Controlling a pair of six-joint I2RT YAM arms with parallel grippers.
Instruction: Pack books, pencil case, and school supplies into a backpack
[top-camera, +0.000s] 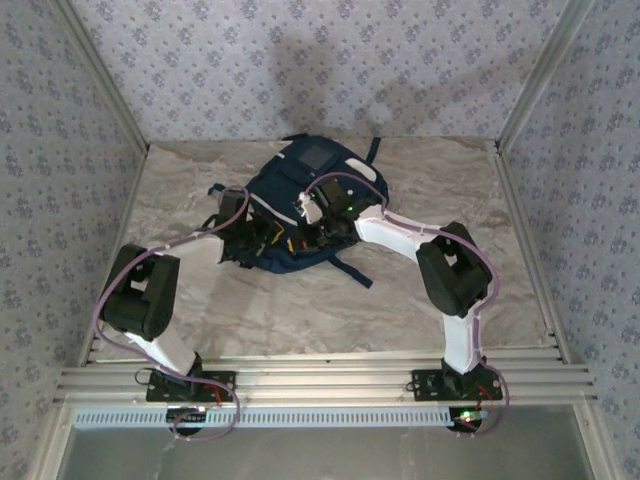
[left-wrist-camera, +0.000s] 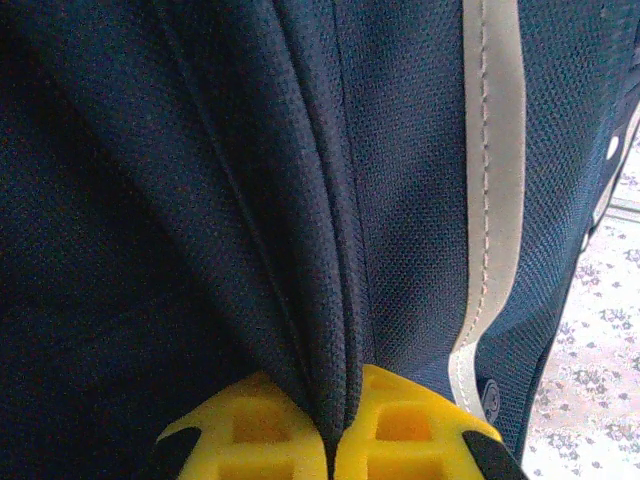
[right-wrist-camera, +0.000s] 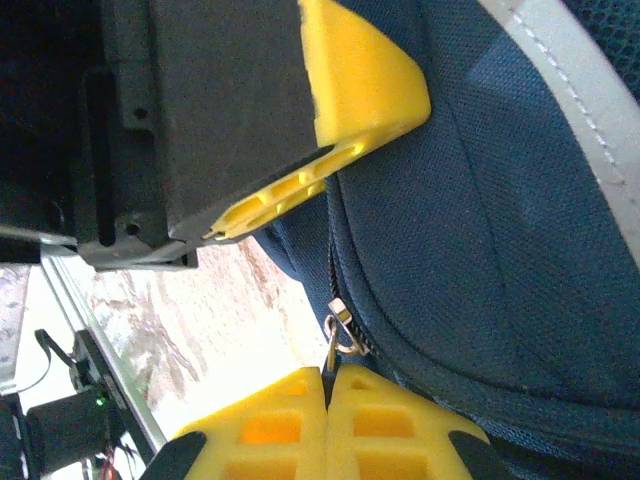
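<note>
The backpack (top-camera: 300, 200) lies mid-way across the tabletop (top-camera: 300, 320). Our left fingers (left-wrist-camera: 400, 425) pinch a fold of its navy fabric. Our right fingers (right-wrist-camera: 390, 420) are pressed together on the zipper pull (right-wrist-camera: 340, 330). We should hold the fabric taut and draw the pull straight along the zipper.

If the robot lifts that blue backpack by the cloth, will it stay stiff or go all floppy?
Probably floppy: the backpack fabric bunches into a fold where the left gripper pinches it. Its weave looks rough, so likely not slippery. Lying slumped, it shouldn't roll.
</note>
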